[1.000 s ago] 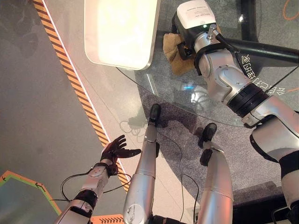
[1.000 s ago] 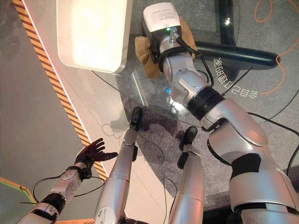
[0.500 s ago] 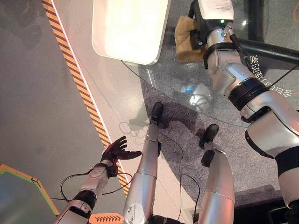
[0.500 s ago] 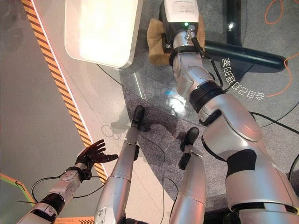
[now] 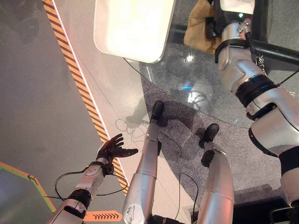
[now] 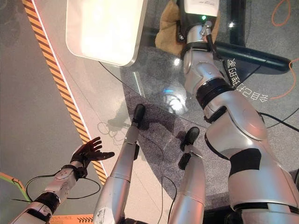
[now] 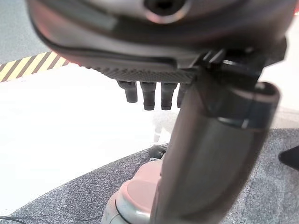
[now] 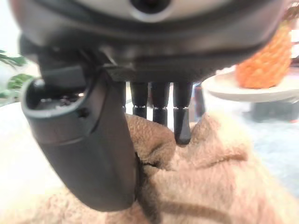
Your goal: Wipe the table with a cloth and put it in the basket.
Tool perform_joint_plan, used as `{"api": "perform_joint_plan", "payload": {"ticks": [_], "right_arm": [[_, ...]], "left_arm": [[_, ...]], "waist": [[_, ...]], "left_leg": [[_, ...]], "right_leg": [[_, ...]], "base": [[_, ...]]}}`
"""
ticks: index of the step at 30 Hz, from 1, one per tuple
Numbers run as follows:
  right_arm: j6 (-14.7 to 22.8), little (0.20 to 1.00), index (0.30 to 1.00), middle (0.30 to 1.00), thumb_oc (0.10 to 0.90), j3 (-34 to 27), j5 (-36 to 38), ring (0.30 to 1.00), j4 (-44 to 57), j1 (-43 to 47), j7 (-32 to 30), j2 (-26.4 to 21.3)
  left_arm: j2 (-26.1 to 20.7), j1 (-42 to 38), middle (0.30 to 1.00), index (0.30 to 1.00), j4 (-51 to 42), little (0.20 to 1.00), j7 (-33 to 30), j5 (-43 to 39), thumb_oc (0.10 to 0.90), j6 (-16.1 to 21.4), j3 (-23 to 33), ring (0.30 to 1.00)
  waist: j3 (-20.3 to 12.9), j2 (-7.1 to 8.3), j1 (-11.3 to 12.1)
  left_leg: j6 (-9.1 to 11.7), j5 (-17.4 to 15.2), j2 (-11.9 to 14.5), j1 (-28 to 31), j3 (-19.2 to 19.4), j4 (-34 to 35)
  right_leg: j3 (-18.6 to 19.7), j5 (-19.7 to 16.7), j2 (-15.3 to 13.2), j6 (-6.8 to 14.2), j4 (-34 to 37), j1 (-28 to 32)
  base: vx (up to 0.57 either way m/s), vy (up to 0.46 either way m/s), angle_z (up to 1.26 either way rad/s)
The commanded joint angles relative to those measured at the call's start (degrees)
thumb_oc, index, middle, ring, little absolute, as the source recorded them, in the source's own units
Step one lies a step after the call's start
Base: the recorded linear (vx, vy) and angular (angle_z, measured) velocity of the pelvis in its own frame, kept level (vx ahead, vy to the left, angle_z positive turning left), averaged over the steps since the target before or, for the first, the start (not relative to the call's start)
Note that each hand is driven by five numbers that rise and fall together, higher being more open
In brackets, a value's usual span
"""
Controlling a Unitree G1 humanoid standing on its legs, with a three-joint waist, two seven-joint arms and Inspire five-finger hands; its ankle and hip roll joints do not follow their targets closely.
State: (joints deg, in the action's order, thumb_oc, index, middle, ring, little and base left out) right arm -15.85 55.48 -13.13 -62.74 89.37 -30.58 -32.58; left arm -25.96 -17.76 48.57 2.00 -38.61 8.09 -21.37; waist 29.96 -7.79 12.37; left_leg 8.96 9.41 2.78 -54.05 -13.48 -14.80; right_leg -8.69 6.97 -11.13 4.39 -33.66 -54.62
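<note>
From the left eye view: a round glass worktop (image 5: 205, 84), with a tan cloth (image 5: 198, 28) lying well in from its near edge, beside a bright white tray (image 5: 133, 28). The right hand (image 5: 216, 25) rests on the cloth, mostly hidden under its wrist. The left hand (image 5: 112, 148) hangs low over the floor by a striped line, fingers spread and released.

From the right eye view: the same scene — the cloth bunched under the right hand.

From the left wrist view: straight, relaxed fingers (image 7: 148, 97) holding nothing.

From the right wrist view: fingers (image 8: 181, 119) pressing down into the folded cloth, thumb alongside; whether they grip it I cannot tell. A plate (image 8: 247, 86) with a pineapple (image 8: 266, 58) stands beyond.

To wipe well, press flat and evenly — sweep across the glass, keeping clear of the tray and plate.
</note>
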Motion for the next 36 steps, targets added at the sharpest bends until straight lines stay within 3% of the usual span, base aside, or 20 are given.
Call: {"api": "perform_joint_plan", "payload": {"ticks": [1,6,20,29,36], "right_arm": [[-8.1,0.2,0.3,0.3,0.1,0.3,0.9,0.3,-7.5,8.0,-6.7,-14.6],[-10.2,0.2,0.3,0.3,0.1,-1.3,2.7,0.3,-8.1,6.3,-6.2,-16.9],[-11.0,0.2,0.3,0.3,0.1,-2.9,6.5,0.3,-9.6,5.3,-7.8,-20.5],[-7.2,0.2,0.3,0.3,0.1,-4.1,6.5,0.3,-8.4,4.2,-7.7,-20.1],[-2.9,0.2,0.3,0.3,0.1,-1.0,3.1,0.3,-1.7,6.2,-7.1,-16.1]], "left_arm": [[-3.0,2.4,0.9,0.9,3.0,0.9,0.1,-2.0,0.8,0.1,0.8,0.9],[-4.2,1.7,0.9,0.9,3.4,0.9,0.4,-2.7,0.8,-1.2,1.6,0.9],[-5.8,1.1,0.9,0.9,5.0,0.9,1.7,-4.1,0.8,-1.6,2.4,0.9],[-6.0,0.1,0.9,0.9,5.3,0.9,1.5,-4.4,0.8,-2.2,2.4,0.9],[-5.4,-0.2,0.9,0.9,5.3,0.9,1.5,-3.5,0.8,-1.8,2.0,0.9]], "waist": [[-0.2,0.96,-0.5],[-0.2,1.66,-1.3],[-0.2,2.55,-2.6],[-0.2,2.73,-2.8],[-0.2,2.57,-2.1]], "left_leg": [[-8.3,-5.0,-6.9,3.2,6.3,-0.8],[-8.3,-5.1,-6.5,3.5,6.6,-0.4],[-8.3,-5.4,-5.8,3.5,7.0,-0.4],[-8.3,-5.6,-5.9,3.3,7.0,-0.7],[-8.2,-5.5,-6.2,3.4,6.8,-0.5]], "right_leg": [[-2.0,-4.7,6.8,-2.1,10.6,4.2],[-1.8,-4.9,7.2,-2.1,11.0,4.4],[-1.2,-5.0,7.6,-2.1,11.5,4.7],[-1.1,-5.1,7.7,-2.1,11.6,4.5],[-1.6,-5.0,7.5,-2.1,12.0,4.8]], "base": [[0.0,0.0,0.0],[0.0,0.0,0.0],[0.0,-0.003,-0.03],[0.0,0.0,-0.01],[0.0,0.0,0.0]]}}
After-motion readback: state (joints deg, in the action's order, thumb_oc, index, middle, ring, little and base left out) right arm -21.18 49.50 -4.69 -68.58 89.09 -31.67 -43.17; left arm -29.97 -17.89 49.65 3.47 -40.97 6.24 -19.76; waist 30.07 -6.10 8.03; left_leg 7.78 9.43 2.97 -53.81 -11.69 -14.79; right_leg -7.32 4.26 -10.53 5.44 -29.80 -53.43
